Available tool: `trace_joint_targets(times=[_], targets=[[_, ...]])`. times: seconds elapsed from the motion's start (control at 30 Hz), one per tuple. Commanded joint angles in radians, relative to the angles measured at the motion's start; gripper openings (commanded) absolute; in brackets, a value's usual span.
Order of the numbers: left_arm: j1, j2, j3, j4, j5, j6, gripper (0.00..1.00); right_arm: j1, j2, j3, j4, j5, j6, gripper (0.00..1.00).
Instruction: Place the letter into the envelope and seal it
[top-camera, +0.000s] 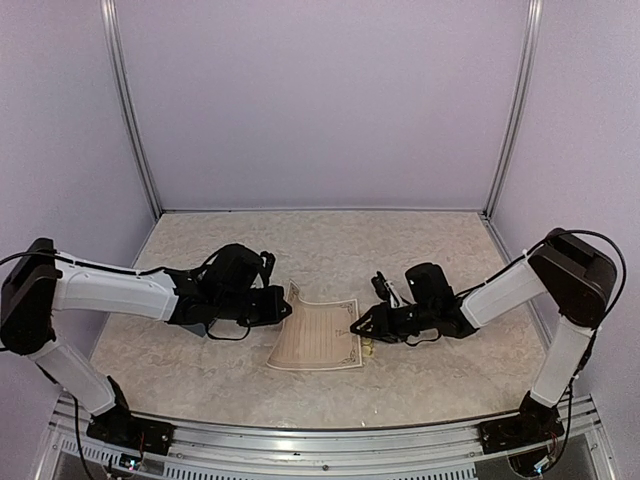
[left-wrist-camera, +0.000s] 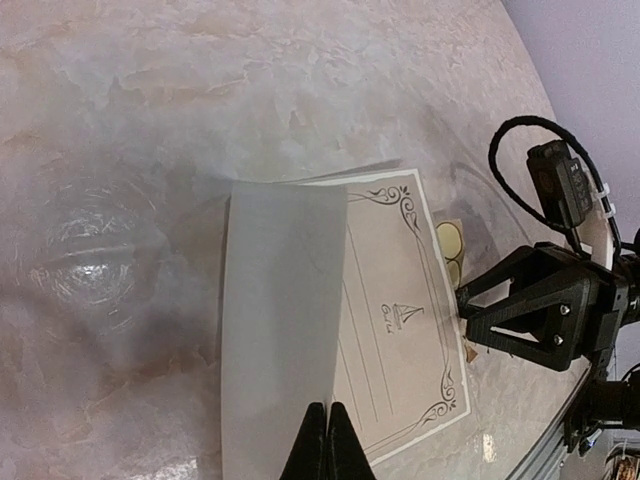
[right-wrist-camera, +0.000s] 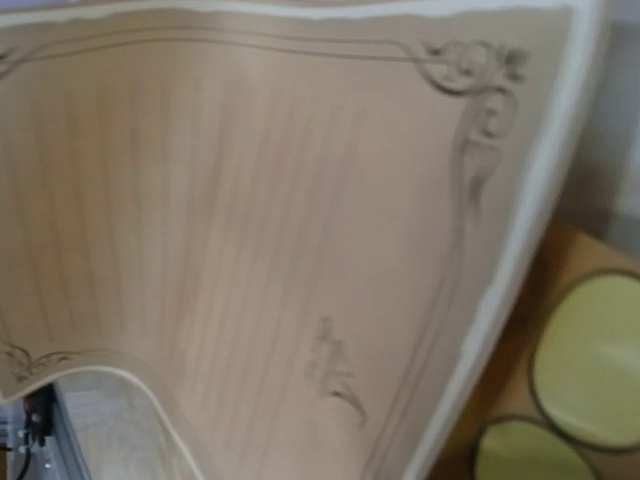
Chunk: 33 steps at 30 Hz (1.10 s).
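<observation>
The left gripper (top-camera: 287, 306) has its jaws pressed together on the 9 o'clock edge of the letter (top-camera: 318, 338). In the left wrist view its two fingers (left-wrist-camera: 315, 450) meet in a point over the near edge of the sheet. From this claw the letter extends toward 3 o'clock, at the middle of the table (top-camera: 430, 250). The gripped side stands lifted and folded over, so a strip of plain white back shows beside the beige lined face with its dark ornate border. The far side lies on the tabletop.

The right gripper (top-camera: 358, 324) sits at the letter's 3 o'clock edge, facing the left claw across the sheet. Its jaws are apart, with a visible gap between the tips; whether they touch the paper cannot be told. In the right wrist view the bordered face fills nearly the whole picture, bowed.

A tan sticker sheet (left-wrist-camera: 449, 243) with round yellowish stickers lies partly under the letter's 3 o'clock edge, at about 6 o'clock of the right gripper's tips
</observation>
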Motion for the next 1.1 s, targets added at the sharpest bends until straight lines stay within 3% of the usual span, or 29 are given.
trace_joint_targets(times=[0.0, 0.47, 1.07], targets=[[-0.019, 0.051, 0.028, 0.125, 0.032, -0.063, 0.00, -0.005, 0.029, -0.005, 0.075, -0.039, 0.022, 0.35], [-0.061, 0.209, 0.044, 0.372, 0.059, -0.213, 0.00, 0.015, 0.104, 0.005, 0.170, -0.032, 0.084, 0.33], [-0.102, 0.402, 0.136, 0.483, -0.046, -0.280, 0.00, 0.039, 0.128, 0.030, 0.207, -0.015, 0.103, 0.38]])
